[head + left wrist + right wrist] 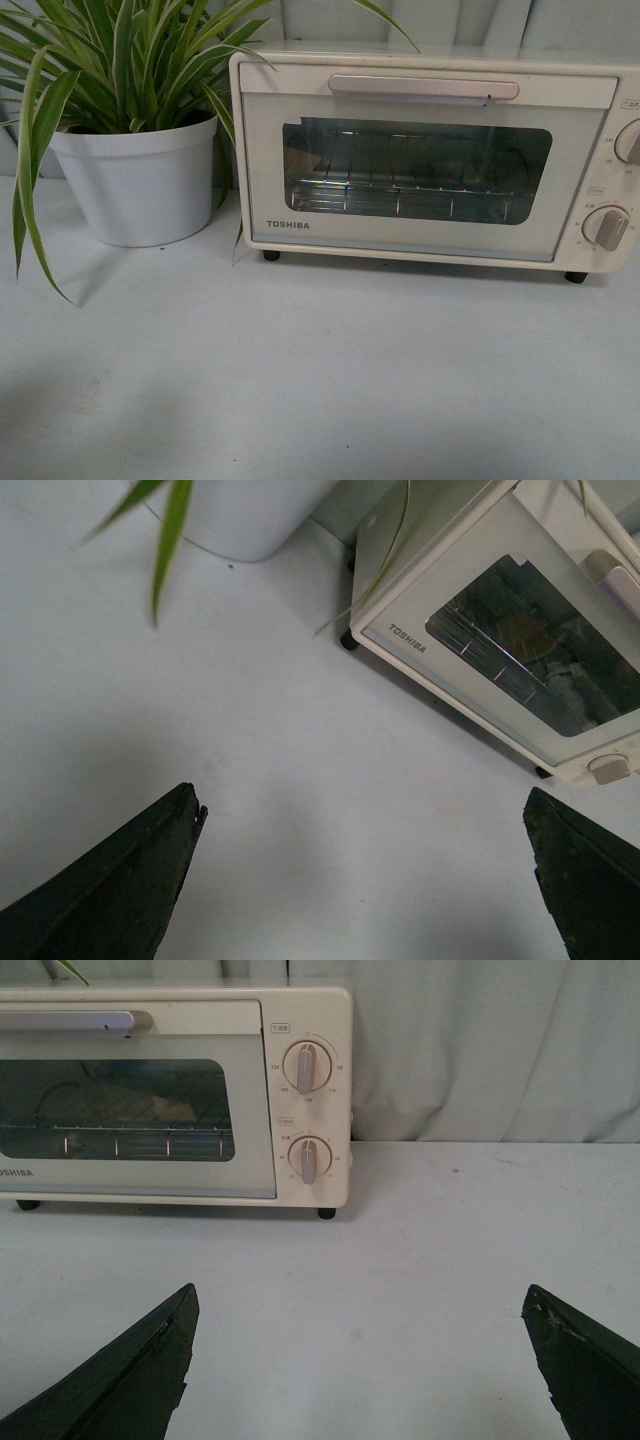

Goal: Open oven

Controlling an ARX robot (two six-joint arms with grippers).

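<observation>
standing closed, oven [420, 240]; left tool [362, 805], right tool [360, 1298] agape.

Oven: boxy cream-white toaster oven [430, 240], smooth, slightly glossy casing.
Door window: dark glass pane [417, 160], glossy, reflective.
Rack: thin wire rack [400, 196], shiny metal.
Pot: round white plant pot [135, 190], matt.
Tabletop: pale grey tabletop [300, 380], matt, smooth.

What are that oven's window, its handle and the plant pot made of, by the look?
Oven window: seemingly glass, see-through with glints. Handle: smooth satin bar, plastic or coated metal, unclear. Pot: matte white, plastic or ceramic, unclear.
</observation>
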